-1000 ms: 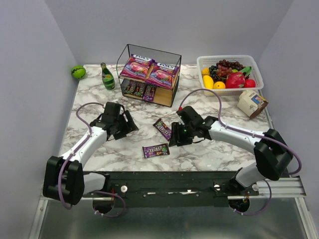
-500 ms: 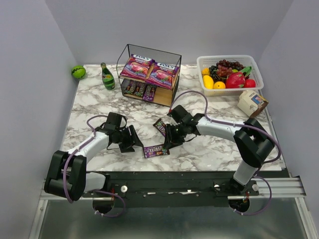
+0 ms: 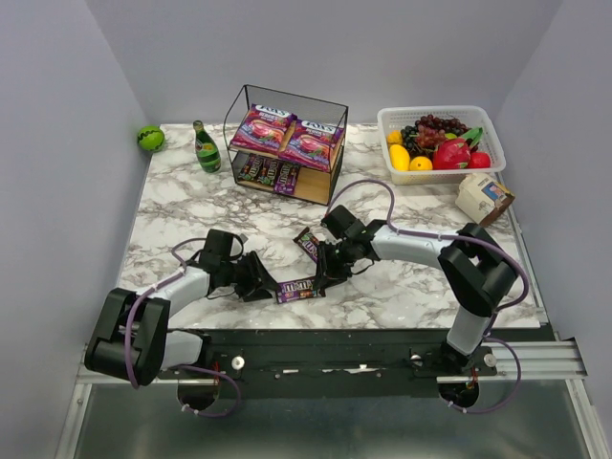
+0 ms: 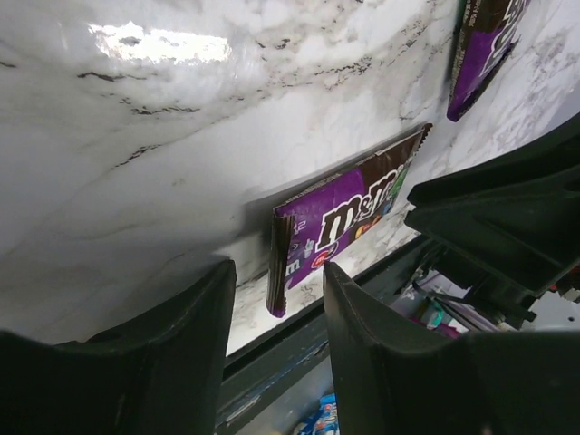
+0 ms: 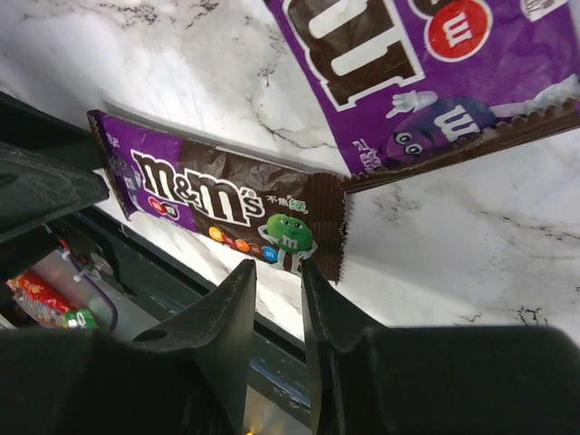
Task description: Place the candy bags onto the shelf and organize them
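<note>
Status: you had five of the seven bags shelved and two outstanding.

Near edge, 6 o'clock: one M&M's packet (image 3: 299, 289) lay flat on the counter (image 3: 191, 196), label up. Your left jaws sat low at its 9 o'clock end, set wide and holding nothing. The left wrist view put the packet's crimped end in line with the gap, apart from both fingers (image 4: 181, 353). Your right jaws sat at the packet's 1 o'clock corner, set narrow with a slit of counter showing between them, also holding nothing. Whether they touched the wrapper could not be told.

Just beyond, toward 12 o'clock: the second M&M's packet (image 3: 311, 247) lay flat on the counter. Its edge met the first packet's corner in the right wrist view.

Far, 12 o'clock: the shelf (image 3: 316, 187). On top, two FOX'S bags (image 3: 287, 136) lay side by side and filled the board. Below, three M&M's packets (image 3: 268, 172) sat in a row on the 9 o'clock half, and the 3 o'clock half was bare wood. Judgement: that bare half looked roomy enough for both loose packets, so what was left was two picks and two places.

Far, 2 o'clock: a white basket (image 3: 387, 120) was full of fruit. A beige carton (image 3: 483, 199) stood at its 5 o'clock. A green bottle (image 3: 206, 148) and a green ball (image 3: 149, 138) stood out at 10 to 11 o'clock. None of these belonged to the job.
</note>
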`<state>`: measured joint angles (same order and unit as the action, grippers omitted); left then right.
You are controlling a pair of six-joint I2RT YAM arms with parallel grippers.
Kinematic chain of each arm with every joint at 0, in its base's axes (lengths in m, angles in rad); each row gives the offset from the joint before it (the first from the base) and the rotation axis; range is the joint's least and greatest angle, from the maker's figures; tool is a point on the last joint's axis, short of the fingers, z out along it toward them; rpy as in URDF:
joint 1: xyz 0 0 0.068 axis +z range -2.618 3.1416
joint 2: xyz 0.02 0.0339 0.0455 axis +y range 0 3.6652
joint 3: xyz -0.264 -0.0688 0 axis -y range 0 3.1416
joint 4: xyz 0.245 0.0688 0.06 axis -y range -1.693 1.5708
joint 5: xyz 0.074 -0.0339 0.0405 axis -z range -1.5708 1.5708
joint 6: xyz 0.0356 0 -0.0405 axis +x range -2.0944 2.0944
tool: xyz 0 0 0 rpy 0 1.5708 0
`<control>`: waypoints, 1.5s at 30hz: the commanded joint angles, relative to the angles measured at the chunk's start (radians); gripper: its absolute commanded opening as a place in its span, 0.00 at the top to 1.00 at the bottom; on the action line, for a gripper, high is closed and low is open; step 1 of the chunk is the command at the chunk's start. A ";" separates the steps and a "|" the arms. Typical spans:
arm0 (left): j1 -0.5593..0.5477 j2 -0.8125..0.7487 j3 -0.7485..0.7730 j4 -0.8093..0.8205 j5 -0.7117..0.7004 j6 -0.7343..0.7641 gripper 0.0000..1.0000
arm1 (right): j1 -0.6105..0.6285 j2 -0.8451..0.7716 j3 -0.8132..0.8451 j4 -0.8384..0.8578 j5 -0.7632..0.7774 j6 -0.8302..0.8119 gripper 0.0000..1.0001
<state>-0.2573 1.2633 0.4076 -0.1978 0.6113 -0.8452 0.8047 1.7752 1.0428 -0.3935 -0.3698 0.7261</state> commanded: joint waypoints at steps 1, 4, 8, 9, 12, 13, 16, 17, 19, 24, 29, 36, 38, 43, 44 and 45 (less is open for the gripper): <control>-0.010 0.019 -0.046 0.083 0.044 -0.066 0.50 | 0.007 0.027 -0.001 0.013 0.045 0.038 0.67; -0.010 0.015 -0.070 0.115 0.031 -0.116 0.55 | 0.007 0.029 -0.015 0.013 0.049 0.041 0.68; -0.010 0.018 -0.111 0.222 0.045 -0.202 0.64 | 0.007 0.026 -0.030 0.013 0.060 0.045 0.68; -0.011 0.016 -0.118 0.231 0.045 -0.215 0.66 | 0.008 0.026 -0.030 0.013 0.058 0.047 0.69; -0.013 0.021 -0.124 0.255 0.047 -0.229 0.70 | 0.007 0.026 -0.035 0.019 0.051 0.049 0.69; -0.013 0.024 -0.121 0.259 0.053 -0.229 0.71 | 0.007 0.024 -0.038 0.028 0.046 0.045 0.69; -0.016 0.044 -0.119 0.276 0.064 -0.229 0.71 | 0.008 0.029 -0.033 0.035 0.037 0.036 0.69; -0.017 0.048 -0.119 0.287 0.070 -0.229 0.71 | 0.007 0.032 -0.030 0.036 0.034 0.032 0.69; -0.019 0.057 -0.121 0.293 0.074 -0.230 0.70 | 0.008 0.036 -0.026 0.039 0.025 0.029 0.69; -0.020 0.067 -0.124 0.320 0.082 -0.250 0.71 | 0.014 0.052 -0.017 0.039 0.014 0.032 0.70; -0.020 0.084 -0.118 0.345 0.096 -0.255 0.83 | 0.017 0.066 -0.017 0.041 0.011 0.036 0.70; -0.019 0.052 -0.081 0.325 0.088 -0.267 1.00 | 0.021 -0.017 -0.026 0.006 0.095 0.049 0.70; -0.017 0.028 -0.043 0.263 0.056 -0.253 1.00 | 0.019 -0.075 -0.021 -0.037 0.138 0.053 0.68; 0.001 -0.113 0.072 0.135 -0.031 -0.197 1.00 | 0.018 -0.218 -0.006 -0.139 0.301 0.070 0.63; 0.010 -0.129 0.089 0.095 -0.045 -0.183 1.00 | 0.017 -0.238 -0.001 -0.151 0.321 0.073 0.61; 0.016 -0.163 0.105 0.078 -0.068 -0.167 1.00 | 0.019 -0.278 0.000 -0.162 0.354 0.076 0.60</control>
<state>-0.2642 1.2064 0.4236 -0.0090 0.6304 -1.0740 0.8173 1.6119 1.0210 -0.4664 -0.1810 0.7803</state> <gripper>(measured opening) 0.015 0.381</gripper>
